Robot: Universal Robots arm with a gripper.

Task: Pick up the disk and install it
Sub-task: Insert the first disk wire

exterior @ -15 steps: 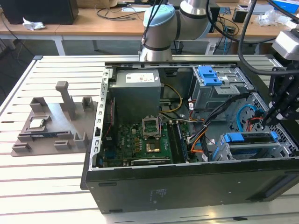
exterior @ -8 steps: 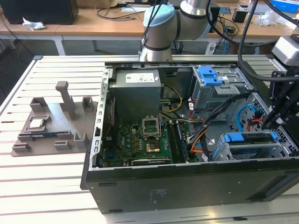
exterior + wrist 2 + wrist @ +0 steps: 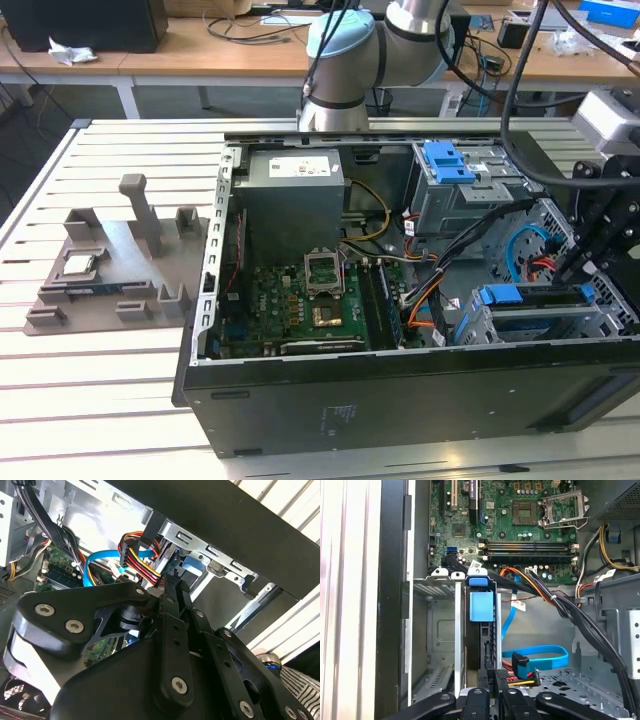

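The disk stands on edge in a slot of the grey metal drive cage, and its blue carrier tab faces the motherboard. In the exterior view the disk lies in the cage at the case's near corner, on the exterior view's right. My gripper sits at the disk's other end, fingers drawn together and tips against it, beside the red-yellow power plug. In the second wrist view the gripper points at the blue carrier. The exterior view shows the gripper over that cage.
Blue data cable and black cable bundles crowd the space beside the cage. The motherboard covers part of the case floor. A second cage with a blue latch stands behind. A grey fixture holding a CPU chip lies left of the case.
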